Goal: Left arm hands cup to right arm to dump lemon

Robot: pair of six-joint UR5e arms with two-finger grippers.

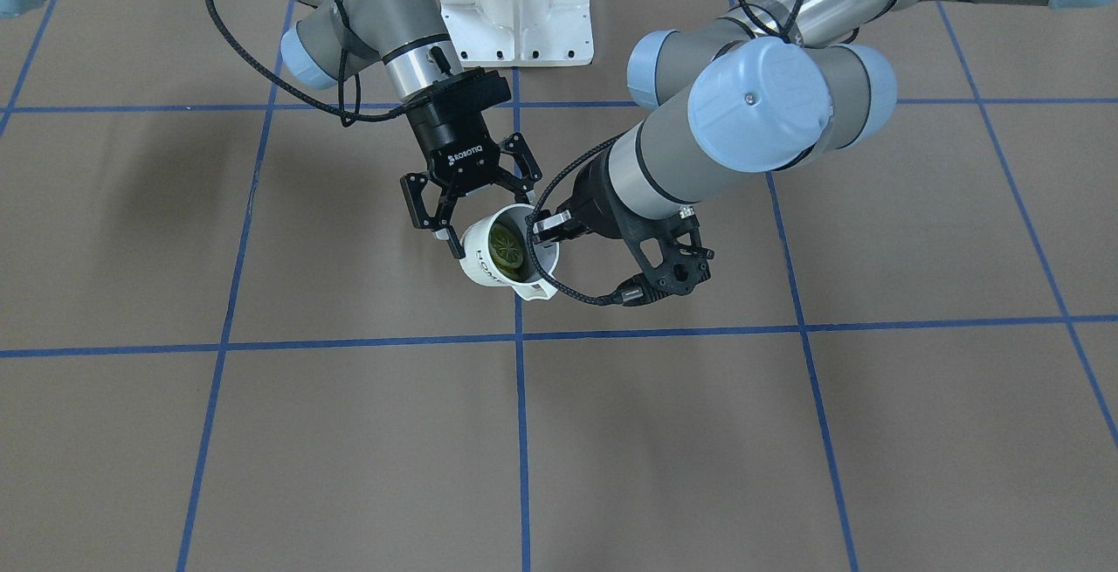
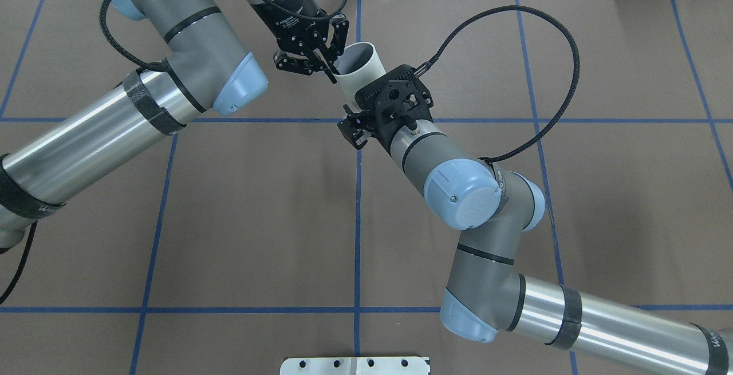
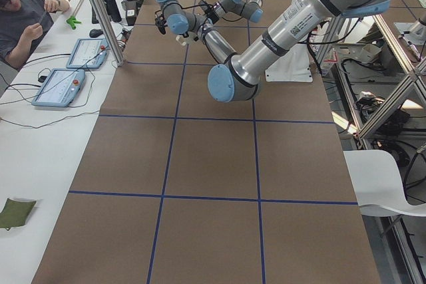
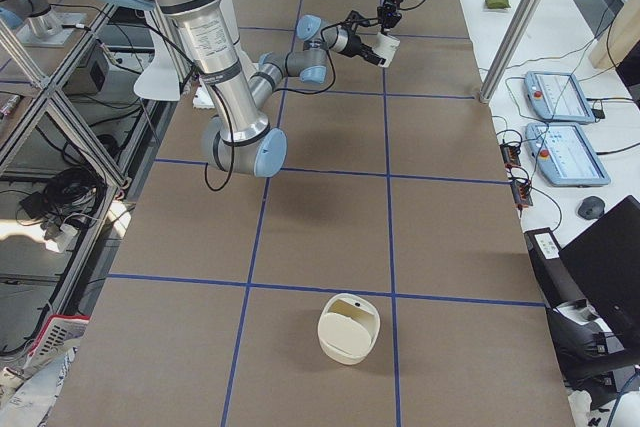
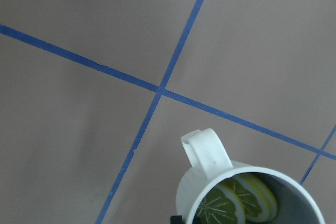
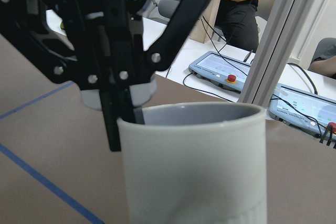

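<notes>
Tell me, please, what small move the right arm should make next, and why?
Probably close the right claw on the cup. Its fingers flank the cup, contact unclear, while the left claw pinches the rim with the lemon inside. A firm second hold should come before the left lets go.

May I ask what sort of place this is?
Probably a robotics lab: left arm and right arm over a table gridded with blue tape, teach pendants with red stop buttons on a side bench, aluminium framing.
</notes>
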